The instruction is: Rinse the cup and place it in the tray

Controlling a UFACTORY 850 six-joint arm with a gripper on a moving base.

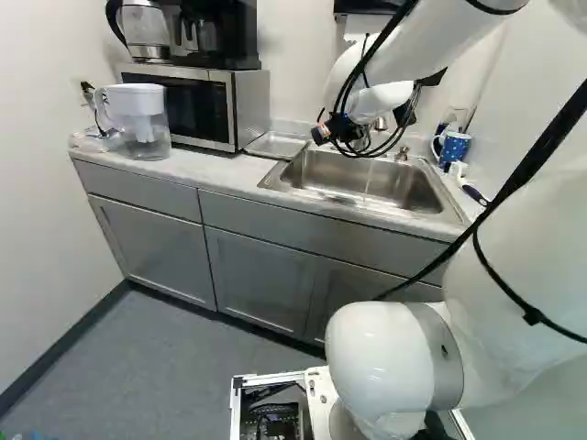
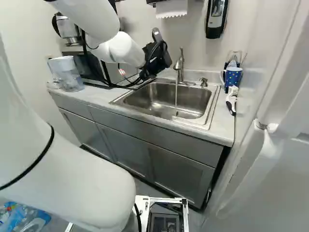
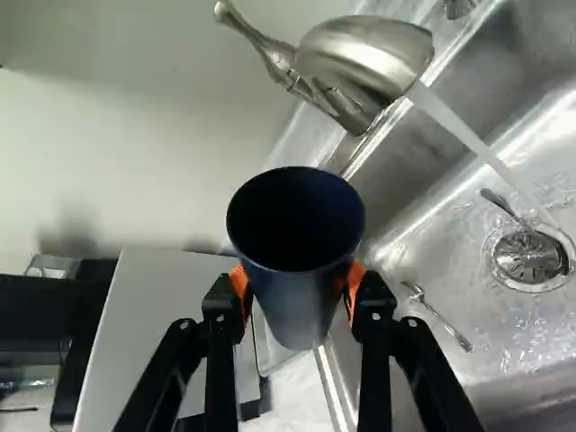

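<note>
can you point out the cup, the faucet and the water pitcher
Cup point(image 3: 297, 290): wrist view, on its outer wall below the rim.
Faucet point(image 3: 364, 56): wrist view, on its rounded metal head.
Water pitcher point(image 1: 144, 131): left base view, on its clear lower body.

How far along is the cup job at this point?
Done: the tap is running into the sink, and the gripper is shut on the cup.
In hand: the cup, held beside the stream, not under it. Whether it has been rinsed, I cannot tell.
Left: rinsing, if not done, then placing it in the tray beside the sink.
</note>
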